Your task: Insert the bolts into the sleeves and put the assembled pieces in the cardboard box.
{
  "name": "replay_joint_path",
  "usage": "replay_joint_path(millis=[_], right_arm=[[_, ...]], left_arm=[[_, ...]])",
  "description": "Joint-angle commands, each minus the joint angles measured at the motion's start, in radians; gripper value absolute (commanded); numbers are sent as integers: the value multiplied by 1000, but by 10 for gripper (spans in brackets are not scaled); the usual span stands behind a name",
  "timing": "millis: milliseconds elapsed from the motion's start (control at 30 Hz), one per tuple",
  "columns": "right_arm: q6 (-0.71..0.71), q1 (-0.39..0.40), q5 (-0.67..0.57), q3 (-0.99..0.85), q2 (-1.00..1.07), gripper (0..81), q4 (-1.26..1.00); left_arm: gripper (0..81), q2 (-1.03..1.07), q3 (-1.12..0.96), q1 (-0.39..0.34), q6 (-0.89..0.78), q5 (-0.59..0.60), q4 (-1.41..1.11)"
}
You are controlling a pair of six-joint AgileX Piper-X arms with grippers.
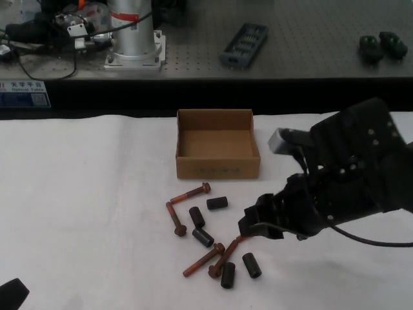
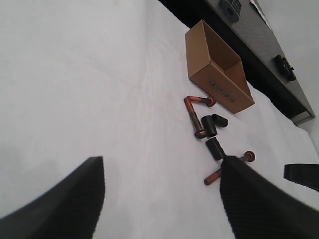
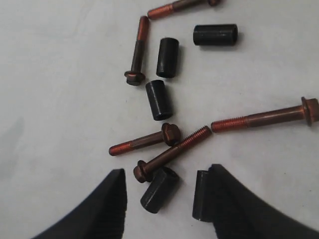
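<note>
High view: a white cloth (image 1: 84, 194) covers the bench, and the cardboard box (image 1: 217, 166) stands open-topped toward the far side. Just in front of the box lie the loose parts, four bolts (image 1: 190, 192) and five sleeves (image 1: 217, 203), all on their sides on the cloth, with no bolt inside a sleeve. The right fingers (image 1: 257, 218) hang over the right edge of this scatter, parted and holding nothing. Left wrist view: the left fingers (image 2: 65, 199) are spread wide with only cloth between them, well apart from the parts. Beyond them the cardboard box (image 2: 219, 79) shows corner-on, with three bolts (image 2: 194, 117) and three sleeves (image 2: 214, 148) near it, and one finger cuts off the rest of the scatter. Right wrist view: the right fingers (image 3: 107, 209) are open above the pile. One sleeve (image 3: 158, 189) lies in the gap between them and another sleeve (image 3: 201, 201) sits just beside one finger; whether either is touched cannot be told. Five bolts (image 3: 144, 142) can be counted here against four from above. The fifth bolt (image 3: 264, 117) lies with its threaded end almost meeting the tip of a neighbouring bolt (image 3: 169, 154).
</note>
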Motion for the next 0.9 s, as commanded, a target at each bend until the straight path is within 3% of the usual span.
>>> replay_joint_path(millis=[0,367,867], right_arm=[[-10,2,-4,-15,11,383,8],[-61,16,-1,-69,135,383,140],[-104,16,18,-69,149,372,145]], left_arm=[[482,0,-11,-3,-19,-5,-14],[482,0,-11,-3,-19,-5,-14],[482,0,-11,-3,-19,-5,-14]])
